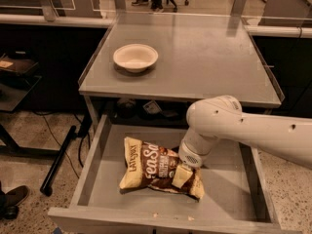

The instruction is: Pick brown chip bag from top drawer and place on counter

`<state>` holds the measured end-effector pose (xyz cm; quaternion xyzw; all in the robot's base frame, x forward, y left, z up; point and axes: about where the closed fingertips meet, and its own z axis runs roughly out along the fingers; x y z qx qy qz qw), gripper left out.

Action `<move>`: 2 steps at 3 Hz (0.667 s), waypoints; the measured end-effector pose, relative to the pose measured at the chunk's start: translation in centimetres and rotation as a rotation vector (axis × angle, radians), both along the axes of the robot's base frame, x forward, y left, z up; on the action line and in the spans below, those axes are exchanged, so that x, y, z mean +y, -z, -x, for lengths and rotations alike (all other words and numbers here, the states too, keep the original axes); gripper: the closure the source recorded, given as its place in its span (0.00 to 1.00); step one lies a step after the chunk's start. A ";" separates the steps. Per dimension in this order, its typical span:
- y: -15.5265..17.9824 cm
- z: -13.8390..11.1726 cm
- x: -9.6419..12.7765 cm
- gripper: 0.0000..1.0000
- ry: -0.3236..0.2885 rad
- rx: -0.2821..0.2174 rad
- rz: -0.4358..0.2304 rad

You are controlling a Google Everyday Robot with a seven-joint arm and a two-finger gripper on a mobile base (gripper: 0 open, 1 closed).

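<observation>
The brown chip bag (151, 167) lies flat in the open top drawer (224, 189), left of middle, with its white lettering up and its cream ends to the left and right. My gripper (183, 172) hangs from the white arm, which enters from the right. It is down inside the drawer, on the bag's right end. The arm's wrist hides part of that end. The grey counter (204, 57) is above the drawer.
A white bowl (135, 57) stands on the counter's left side. Clear raised edges run along the counter's sides. Dark desks flank it left and right. Small items sit in the shadowed shelf (146, 108) behind the drawer. A black stand leg (58, 162) lies on the floor at left.
</observation>
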<state>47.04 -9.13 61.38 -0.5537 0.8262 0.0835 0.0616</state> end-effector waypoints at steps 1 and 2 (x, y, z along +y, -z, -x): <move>-3.3 0.0 -1.1 1.00 0.005 0.005 -0.029; -6.8 -0.4 -2.4 1.00 0.013 0.014 -0.044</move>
